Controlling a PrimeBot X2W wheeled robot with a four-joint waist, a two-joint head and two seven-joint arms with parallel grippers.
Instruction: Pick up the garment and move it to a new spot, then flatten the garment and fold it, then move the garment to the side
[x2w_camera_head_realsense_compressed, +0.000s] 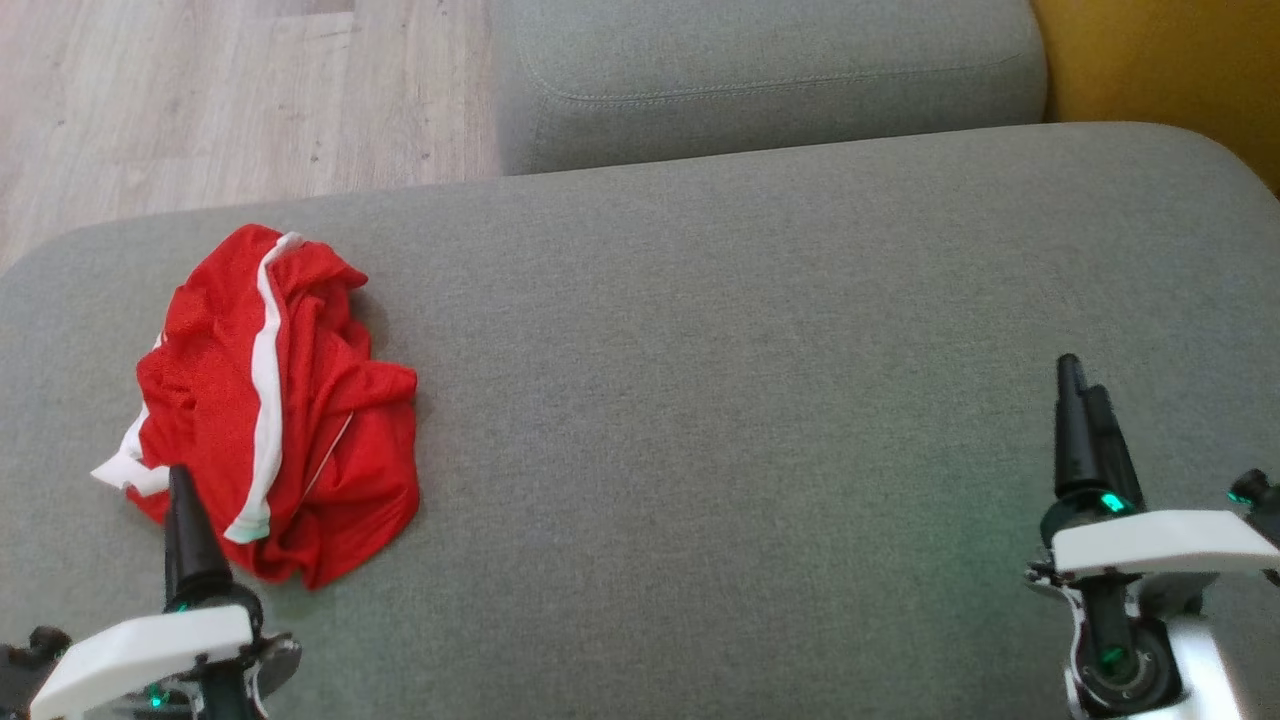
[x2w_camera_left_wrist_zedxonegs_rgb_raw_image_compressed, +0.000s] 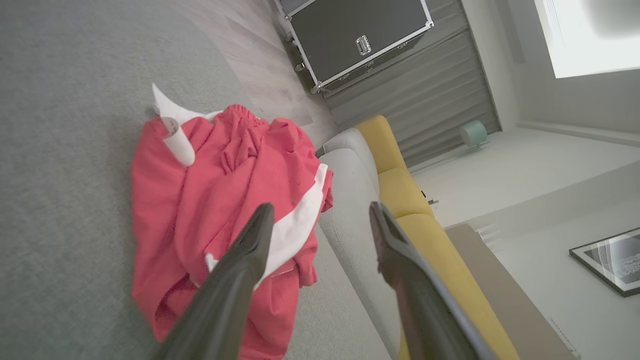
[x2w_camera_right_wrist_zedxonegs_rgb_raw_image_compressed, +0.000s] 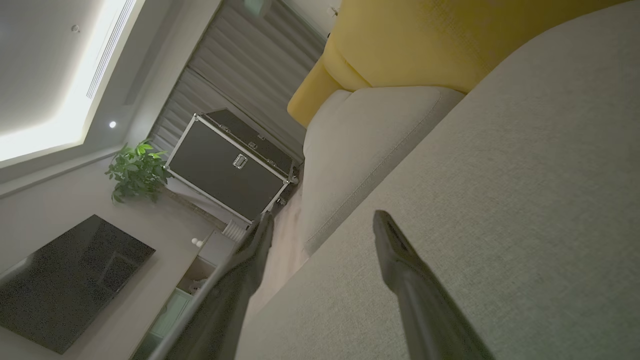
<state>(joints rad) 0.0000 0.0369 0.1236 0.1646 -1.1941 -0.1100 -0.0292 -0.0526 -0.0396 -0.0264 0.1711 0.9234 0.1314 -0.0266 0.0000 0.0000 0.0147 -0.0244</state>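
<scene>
You've got the garment (x2w_camera_head_realsense_compressed: 270, 400) - red w/ white stripes - crumpled at the left of the grey seat cushion (x2w_camera_head_realsense_compressed: 750, 400). The left gripper (x2w_camera_left_wrist_zedxonegs_rgb_raw_image_compressed: 322, 210) sits at its near edge, fingers spread and holding nothing, prob. lined up for the first pick. The right gripper (x2w_camera_head_realsense_compressed: 1082, 378) hovers well apart at the right, fingers also spread - out of the way, I'd say. The cushion's broad, w/ room to the right for a new spot. Wood floor (x2w_camera_head_realsense_compressed: 200, 90) shows far left, yellow backrest (x2w_camera_head_realsense_compressed: 1150, 60) far right.

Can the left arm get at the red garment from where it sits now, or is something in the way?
Probably yes. The left gripper is open and close to the crumpled red garment, which lies alone on the grey cushion; nothing stands between them.
</scene>
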